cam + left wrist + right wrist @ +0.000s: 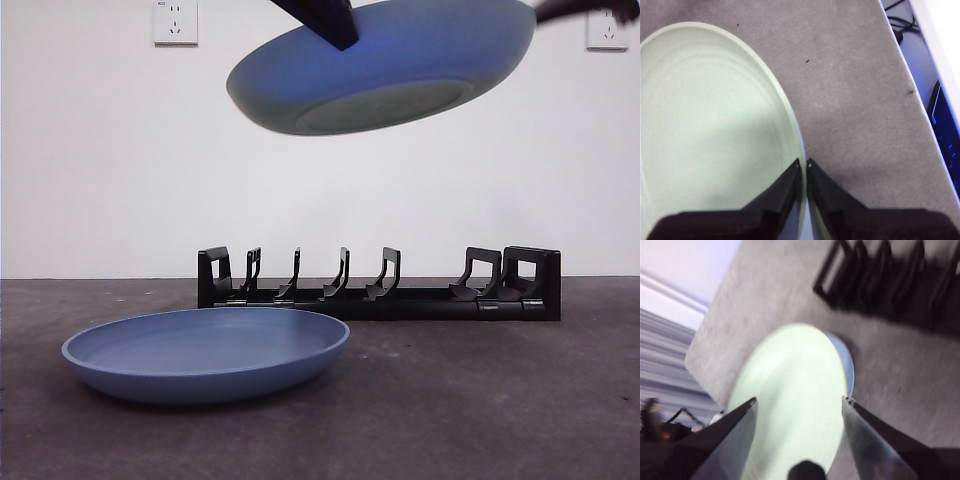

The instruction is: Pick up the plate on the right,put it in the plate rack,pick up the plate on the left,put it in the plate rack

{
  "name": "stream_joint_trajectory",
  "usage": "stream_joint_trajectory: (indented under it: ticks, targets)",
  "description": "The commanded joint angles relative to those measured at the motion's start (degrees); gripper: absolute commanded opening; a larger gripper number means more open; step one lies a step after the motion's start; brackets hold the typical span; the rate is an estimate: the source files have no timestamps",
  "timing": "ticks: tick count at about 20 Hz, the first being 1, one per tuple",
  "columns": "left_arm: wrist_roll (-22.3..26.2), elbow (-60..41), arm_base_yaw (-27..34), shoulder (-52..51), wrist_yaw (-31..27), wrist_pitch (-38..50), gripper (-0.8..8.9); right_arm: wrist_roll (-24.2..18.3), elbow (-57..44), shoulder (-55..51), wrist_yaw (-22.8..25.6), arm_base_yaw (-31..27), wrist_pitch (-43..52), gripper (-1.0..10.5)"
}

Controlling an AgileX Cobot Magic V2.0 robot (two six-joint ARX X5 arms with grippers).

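A blue plate [390,75] hangs tilted high above the table, over the plate rack [380,290]. My left gripper [804,164] is shut on its rim, and that plate [710,130] looks pale in the left wrist view. In the front view this gripper [335,30] comes down from the top centre. My right gripper [799,400] is open, with the same plate [790,400] seen blurred between its jaws but not touched. A second blue plate [205,352] lies flat on the table at the front left. The rack's prongs hold nothing.
A black arm tip [580,8] shows at the top right by the raised plate's rim. The rack [890,280] also shows in the right wrist view. The grey table's edge [912,95] runs beside cables and a dark object.
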Motion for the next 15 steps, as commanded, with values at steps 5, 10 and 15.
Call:
stream_joint_trajectory:
  ticks: [5,10,15]
  targets:
    - [-9.53,0.04,6.88,-0.04,9.75,7.45,-0.08,-0.2,9.25,-5.88,14.19,-0.04,0.39,2.8]
    - [-21.16,0.04,15.12,-0.02,21.14,18.82,-0.08,-0.22,9.97,-11.47,24.94,-0.04,-1.03,2.8]
    - [-34.03,0.04,22.34,0.52,28.11,31.26,-0.08,-1.44,9.97,-14.78,25.05,-0.04,-5.79,2.8]
